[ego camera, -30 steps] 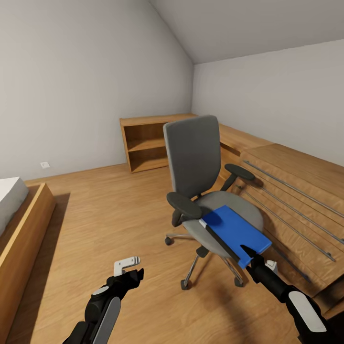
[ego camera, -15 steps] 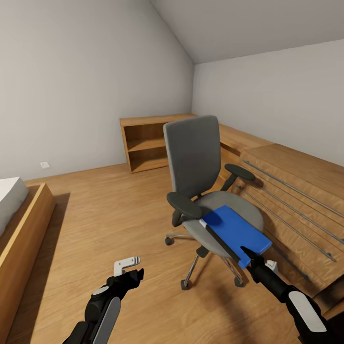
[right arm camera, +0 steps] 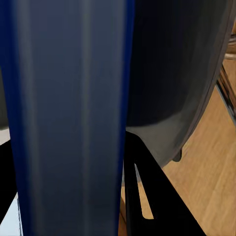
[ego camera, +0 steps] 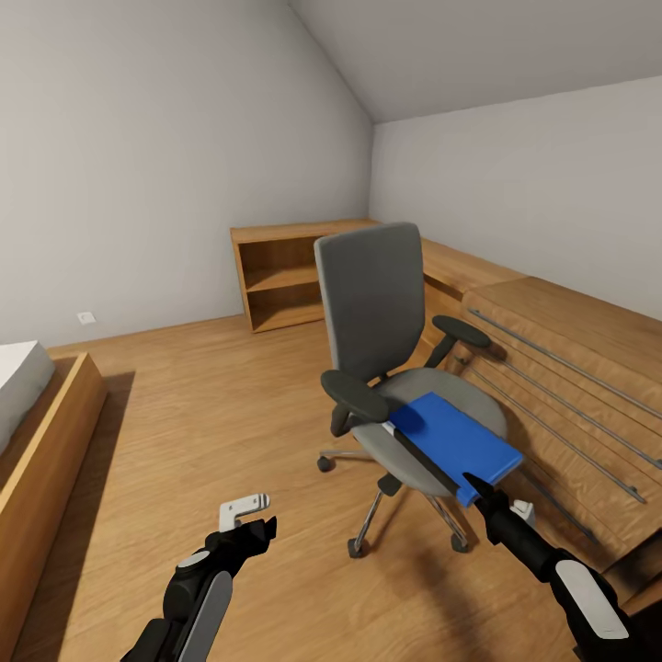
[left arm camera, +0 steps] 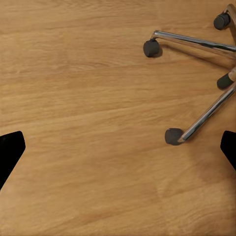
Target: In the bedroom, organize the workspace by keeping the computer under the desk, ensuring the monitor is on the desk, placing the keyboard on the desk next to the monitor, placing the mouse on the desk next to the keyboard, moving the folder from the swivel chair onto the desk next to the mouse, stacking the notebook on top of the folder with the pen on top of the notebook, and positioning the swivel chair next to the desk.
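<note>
Folder lies on the swivel chair, long axis running away from the right pincer, which clamps its near edge.

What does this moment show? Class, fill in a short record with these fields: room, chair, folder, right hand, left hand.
room: bedroom with a wood plank floor and grey walls
chair: swivel chair standing beside a light wooden chest
folder: blue folder lying on the chair seat, one corner past the front edge
right hand: at the folder's near corner, fingers either side of its edge
left hand: open, low over the floor, holding nothing
</note>
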